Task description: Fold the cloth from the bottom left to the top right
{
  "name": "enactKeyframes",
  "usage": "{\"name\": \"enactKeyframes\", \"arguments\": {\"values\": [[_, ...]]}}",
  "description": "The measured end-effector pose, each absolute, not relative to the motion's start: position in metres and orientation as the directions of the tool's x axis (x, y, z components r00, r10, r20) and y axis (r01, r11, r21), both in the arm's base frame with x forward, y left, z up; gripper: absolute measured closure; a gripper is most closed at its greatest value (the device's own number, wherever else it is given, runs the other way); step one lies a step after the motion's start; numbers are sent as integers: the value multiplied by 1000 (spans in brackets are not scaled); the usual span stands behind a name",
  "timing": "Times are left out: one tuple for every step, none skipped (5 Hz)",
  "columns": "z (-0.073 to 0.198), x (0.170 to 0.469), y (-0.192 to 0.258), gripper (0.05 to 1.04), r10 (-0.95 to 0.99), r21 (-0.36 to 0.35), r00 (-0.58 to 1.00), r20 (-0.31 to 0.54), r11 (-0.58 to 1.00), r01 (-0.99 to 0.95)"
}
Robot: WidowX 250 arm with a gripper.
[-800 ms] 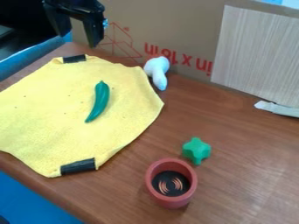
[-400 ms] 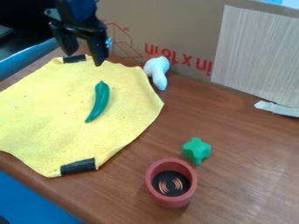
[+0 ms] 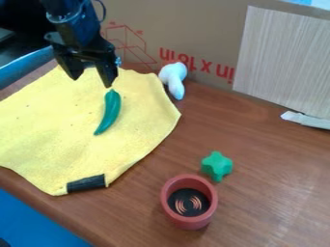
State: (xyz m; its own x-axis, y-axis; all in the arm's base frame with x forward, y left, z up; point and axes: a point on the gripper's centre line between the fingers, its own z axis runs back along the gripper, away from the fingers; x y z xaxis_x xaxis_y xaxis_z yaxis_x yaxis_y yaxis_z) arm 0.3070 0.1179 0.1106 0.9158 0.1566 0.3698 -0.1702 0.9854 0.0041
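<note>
Cloth [image 3: 51,125] lay on left part of bench [image 3: 270,178], chili [image 3: 108,113] on top. Hand [image 3: 93,83] hung over cloth's rear part, behind chili. Toy [image 3: 174,79] just beside cloth's back right edge, cardboard [image 3: 193,29] behind. Cup [image 3: 185,222] stood right of cloth, toward front; star [image 3: 217,165] just behind cup, slightly right.

- Arm [image 3: 69,21]: enters the view at the upper left, extending downward.
- Gripper [image 3: 91,83]: hangs below the arm, fingertips pointing down.
- Fingers [image 3: 105,72]: spread apart (a gap separates both tips).
</note>
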Motion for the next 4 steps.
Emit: {"name": "enactKeyframes", "arguments": {"values": [[108,308,121,84,207,-9,895,396,975,-221],[108,302,140,83,292,-21,877,383,951,-307],[113,293,170,84,383,-22,837,391,913,-408],[116,282,202,84,454,-21,801,390,874,-485]]}}
